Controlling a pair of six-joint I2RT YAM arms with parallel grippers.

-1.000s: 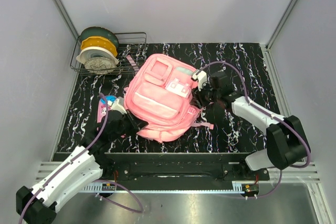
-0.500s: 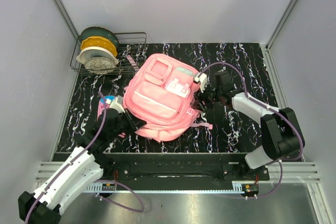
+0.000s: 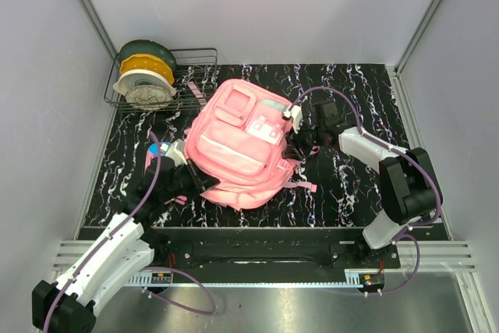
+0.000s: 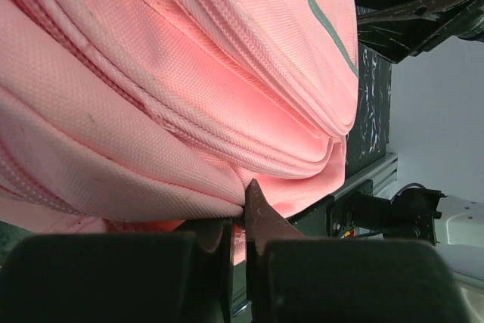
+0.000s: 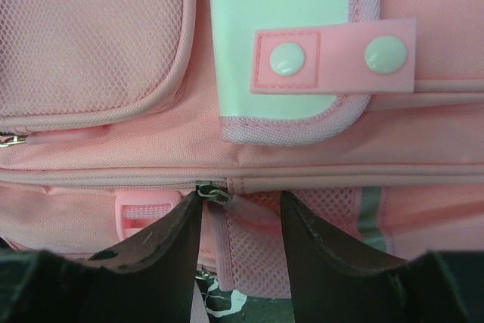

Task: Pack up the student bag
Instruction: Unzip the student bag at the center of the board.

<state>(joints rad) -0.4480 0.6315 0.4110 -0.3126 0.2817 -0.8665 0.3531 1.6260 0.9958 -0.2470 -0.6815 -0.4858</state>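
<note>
Pink student bag (image 3: 234, 150), edge in L hand (image 4: 240, 225)

Pale grey walls (image 3: 257, 5) close in three sides, with metal posts (image 3: 86, 5) running up the back corners. The table (image 3: 366, 185) is black with white marbling. A wire rack (image 3: 199, 64) stands at its far left corner. Light is even and soft. A slotted rail (image 3: 257, 259) edges the near side.

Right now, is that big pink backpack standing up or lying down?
Lying down: the student bag rests flat on the table, its front pockets facing the overhead camera.
</note>
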